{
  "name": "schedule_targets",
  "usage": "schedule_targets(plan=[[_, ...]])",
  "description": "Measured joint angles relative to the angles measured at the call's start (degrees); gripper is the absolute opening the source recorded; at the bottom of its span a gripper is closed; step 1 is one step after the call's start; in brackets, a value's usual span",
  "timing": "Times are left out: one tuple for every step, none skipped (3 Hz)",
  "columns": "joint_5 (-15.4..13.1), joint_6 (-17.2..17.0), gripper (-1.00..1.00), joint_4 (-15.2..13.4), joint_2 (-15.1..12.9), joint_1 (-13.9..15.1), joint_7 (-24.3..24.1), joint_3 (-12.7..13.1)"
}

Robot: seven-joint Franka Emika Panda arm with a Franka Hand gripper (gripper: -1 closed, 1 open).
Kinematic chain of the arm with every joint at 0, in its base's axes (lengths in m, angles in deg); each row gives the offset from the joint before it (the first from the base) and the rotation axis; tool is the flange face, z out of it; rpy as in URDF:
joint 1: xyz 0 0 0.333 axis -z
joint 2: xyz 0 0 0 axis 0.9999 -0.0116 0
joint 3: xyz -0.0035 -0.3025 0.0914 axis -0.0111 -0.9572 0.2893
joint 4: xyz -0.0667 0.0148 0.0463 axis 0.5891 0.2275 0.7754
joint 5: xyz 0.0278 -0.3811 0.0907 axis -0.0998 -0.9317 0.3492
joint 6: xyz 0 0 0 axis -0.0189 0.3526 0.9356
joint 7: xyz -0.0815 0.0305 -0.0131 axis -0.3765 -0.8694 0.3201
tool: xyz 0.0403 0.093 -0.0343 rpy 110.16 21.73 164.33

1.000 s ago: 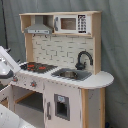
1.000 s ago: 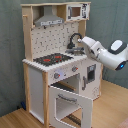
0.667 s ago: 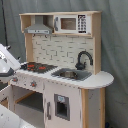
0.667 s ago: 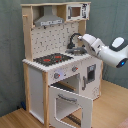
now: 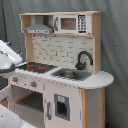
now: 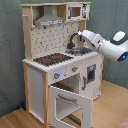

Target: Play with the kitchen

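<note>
The kitchen [image 5: 60, 100] [image 6: 37, 85] is a tall toy unit of pale wood and white panels. In both exterior views it shows a black hob with red rings [image 5: 36, 66] [image 6: 52, 59], a black faucet [image 5: 84, 58] [image 6: 73, 40] over a sink [image 5: 71, 75] [image 6: 81, 50], a tile-patterned back and a grey hood [image 5: 39, 28] [image 6: 49, 21]. In the second exterior view the oven door [image 6: 70, 101] stands open. The white arm reaches in from the second exterior view's right, and its gripper [image 6: 82, 35] sits beside the top of the faucet.
A toy microwave [image 5: 70, 23] [image 6: 76, 11] sits on the upper shelf. Part of the white arm [image 5: 8, 59] fills the first exterior view's left edge. A grey curtain hangs behind the kitchen. The floor [image 6: 112, 110] is wood.
In the second exterior view the arm's end has risen a little, closer to the top of the faucet. The kitchen itself has not changed.
</note>
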Motion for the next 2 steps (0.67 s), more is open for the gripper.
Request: schedule_targets(plan=[[0.12, 2.85, 1.0, 1.43, -0.09, 0.07, 6.01, -2.07], [0.45, 5.69, 1.0, 2.97, -0.27, 0.08, 12.17, -4.2]])
